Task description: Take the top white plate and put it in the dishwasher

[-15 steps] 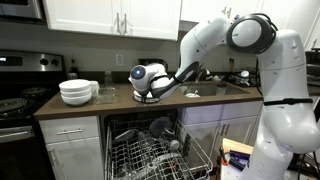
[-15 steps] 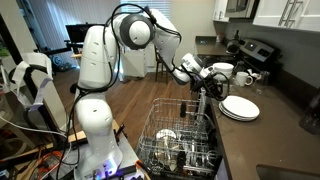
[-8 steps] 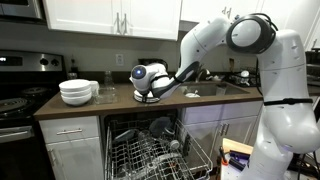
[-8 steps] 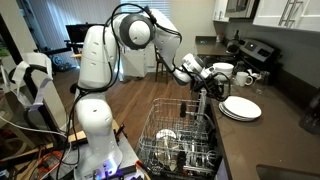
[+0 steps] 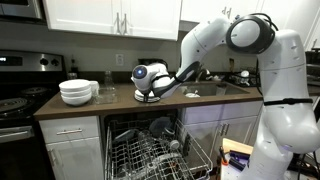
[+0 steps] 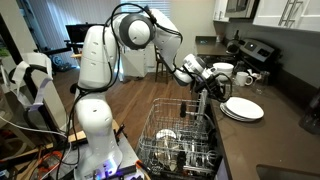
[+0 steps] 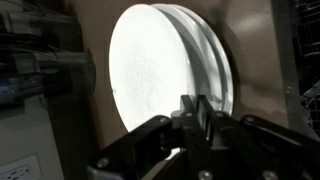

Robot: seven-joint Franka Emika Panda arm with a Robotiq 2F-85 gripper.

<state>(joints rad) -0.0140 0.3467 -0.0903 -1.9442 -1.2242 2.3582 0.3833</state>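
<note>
Pincer (image 7: 192, 112) grips the near rim of the top white plate (image 7: 150, 80), which rests on other plates (image 7: 222, 70) on the counter (image 5: 110, 104) above the dishwasher (image 5: 150, 150). A slow, level lift should free it cleanly before swinging down.

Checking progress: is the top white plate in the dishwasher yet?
No, the top white plate lies on its stack on the counter, outside the dishwasher.
</note>
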